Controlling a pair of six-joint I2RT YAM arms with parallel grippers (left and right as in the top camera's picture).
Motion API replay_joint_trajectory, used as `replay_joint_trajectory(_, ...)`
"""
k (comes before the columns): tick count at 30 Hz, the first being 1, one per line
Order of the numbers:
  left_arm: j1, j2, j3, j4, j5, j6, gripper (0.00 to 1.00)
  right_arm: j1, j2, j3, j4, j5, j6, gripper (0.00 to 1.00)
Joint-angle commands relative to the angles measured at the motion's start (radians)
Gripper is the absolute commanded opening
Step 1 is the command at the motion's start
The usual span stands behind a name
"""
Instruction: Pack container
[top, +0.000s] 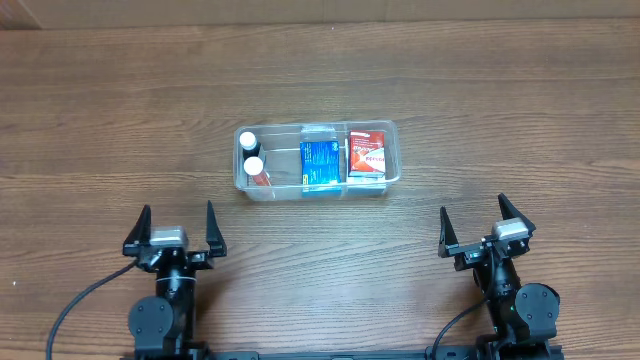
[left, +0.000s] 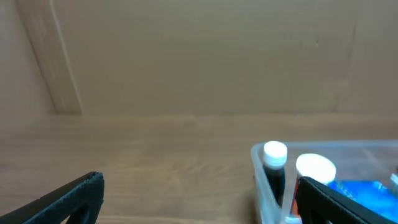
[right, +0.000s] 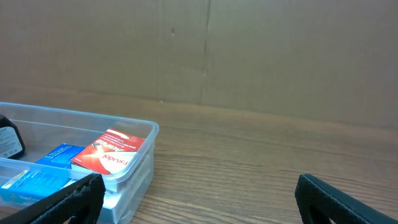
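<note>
I find the clear, round-cornered rectangular plastic container (top: 284, 170) mid-table on the brown wood-grain tabletop (top: 110, 110), ahead of both arms. Inside: two white-capped small bottles (top: 247, 140) left, a blue carton (top: 321, 163) centre, a red-and-white carton (top: 367, 155) right. Left gripper (top: 177, 212) and right gripper (top: 473, 208) stand spread wide, empty.

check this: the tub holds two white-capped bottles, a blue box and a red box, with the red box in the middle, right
Not quite. The overhead view shows the blue box in the middle of the container; the red box lies at the end opposite the two white-capped bottles. The rest is right.
</note>
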Motion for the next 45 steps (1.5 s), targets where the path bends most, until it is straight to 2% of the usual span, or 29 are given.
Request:
replay_joint_trajectory(1, 0.015, -0.035, -0.044, -0.007, 0.018, 0.090, 1.00, -0.008, -0.008, -0.010, 0.006, -0.002, 0.003, 1.00)
replay_joint_trajectory(5, 0.019, -0.035, -0.044, -0.083, 0.014, 0.084, 1.00, -0.008, -0.008, -0.010, 0.006, -0.002, 0.003, 1.00)
replay_joint_trajectory(9, 0.019, -0.035, -0.043, -0.089, 0.037, 0.075, 1.00, -0.008, -0.008, -0.010, 0.006, -0.002, 0.003, 1.00)
replay_joint_trajectory(16, 0.017, -0.035, -0.043, -0.087, 0.037, -0.042, 1.00, -0.008, -0.008, -0.010, 0.006, -0.002, 0.003, 1.00)
replay_joint_trajectory(45, 0.018, -0.034, -0.043, -0.088, 0.037, -0.042, 1.00, -0.008, -0.008, -0.010, 0.006, -0.002, 0.003, 1.00)
